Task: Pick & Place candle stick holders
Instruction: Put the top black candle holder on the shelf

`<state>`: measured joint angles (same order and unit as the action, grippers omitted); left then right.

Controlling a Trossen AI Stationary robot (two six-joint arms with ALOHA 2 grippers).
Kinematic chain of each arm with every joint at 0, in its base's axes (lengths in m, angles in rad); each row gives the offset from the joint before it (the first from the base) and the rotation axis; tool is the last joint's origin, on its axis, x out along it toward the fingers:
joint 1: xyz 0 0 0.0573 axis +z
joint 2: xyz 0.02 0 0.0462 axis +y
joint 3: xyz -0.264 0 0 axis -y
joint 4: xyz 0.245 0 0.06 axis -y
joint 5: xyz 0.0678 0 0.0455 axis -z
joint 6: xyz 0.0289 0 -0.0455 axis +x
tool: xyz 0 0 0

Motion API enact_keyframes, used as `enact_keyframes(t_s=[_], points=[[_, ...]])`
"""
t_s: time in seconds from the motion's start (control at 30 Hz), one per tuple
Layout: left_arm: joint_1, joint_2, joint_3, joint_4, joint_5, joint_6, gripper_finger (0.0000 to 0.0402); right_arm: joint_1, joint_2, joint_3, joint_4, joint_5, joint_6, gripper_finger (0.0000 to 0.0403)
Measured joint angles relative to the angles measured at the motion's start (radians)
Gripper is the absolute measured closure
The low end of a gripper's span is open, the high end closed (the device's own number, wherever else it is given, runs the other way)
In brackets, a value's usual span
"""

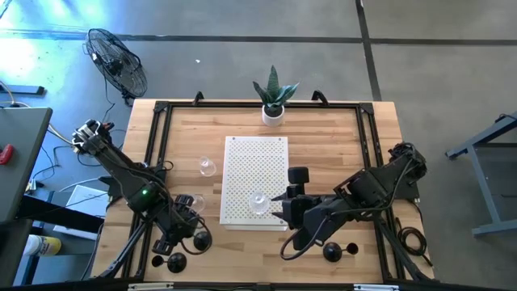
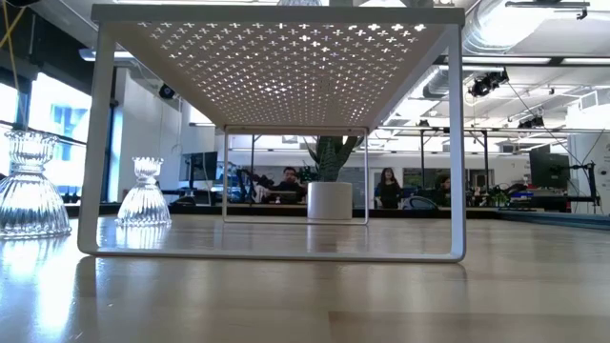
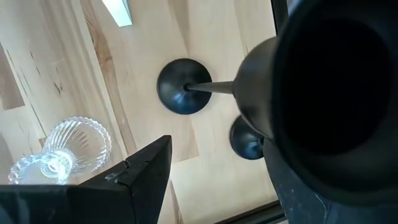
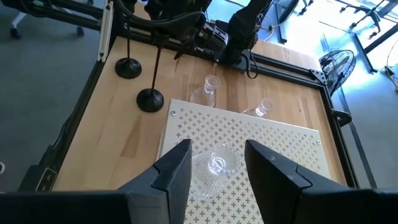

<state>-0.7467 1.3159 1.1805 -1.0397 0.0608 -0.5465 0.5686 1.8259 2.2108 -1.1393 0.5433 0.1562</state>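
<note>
Right gripper (image 4: pixel 217 163) fingers apart, above a clear glass holder (image 1: pixel 259 202) on the white perforated rack (image 1: pixel 242 162), near its front edge. Left gripper (image 1: pixel 187 218), front-left, open near a black candle stick holder (image 3: pixel 184 87).

Both claws hover near the white perforated shelf (image 1: pixel 255 182), one either side.

3 black holders (image 1: pixel 333 252) upright at table front; 3 clear glass ones (image 1: pixel 259 202), one on white rack.
</note>
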Motion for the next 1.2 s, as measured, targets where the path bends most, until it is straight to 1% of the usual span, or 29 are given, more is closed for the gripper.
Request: enact_keyframes(t_s=[0.13,0.3,0.47,0.57,0.67,0.8,1.1,1.2], points=[[0.0,-0.003,0.0,0.0,-0.004,-0.004,0.0152,0.0,0.0,0.0,0.0,0.001,-0.001,0.0261],[0.0,-0.006,0.022,-0.014,-0.043,0.003,0.0152,-0.003,0.0,0.0,0.0,0.001,-0.006,0.0261],[0.0,-0.006,0.053,-0.022,-0.094,0.045,0.0152,-0.009,0.0,0.0,0.0,-0.003,-0.006,0.0261],[0.0,-0.006,0.054,-0.029,-0.098,0.046,0.0152,-0.012,0.0,0.0,0.0,-0.021,-0.007,0.0261],[0.0,-0.006,0.054,-0.009,-0.107,0.066,0.0152,-0.013,0.0,0.0,0.0,-0.039,-0.007,0.0261],[0.0,-0.006,0.054,0.035,-0.144,0.095,0.0152,-0.013,0.0,0.0,0.0,-0.041,-0.011,0.0261],[0.0,-0.006,0.054,0.043,-0.143,0.098,0.0152,-0.013,0.0,-0.002,-0.001,-0.038,-0.038,0.0261],[0.0,-0.006,0.054,0.057,-0.162,0.136,0.0152,-0.013,0.0,-0.002,-0.001,-0.038,-0.051,0.0261]])
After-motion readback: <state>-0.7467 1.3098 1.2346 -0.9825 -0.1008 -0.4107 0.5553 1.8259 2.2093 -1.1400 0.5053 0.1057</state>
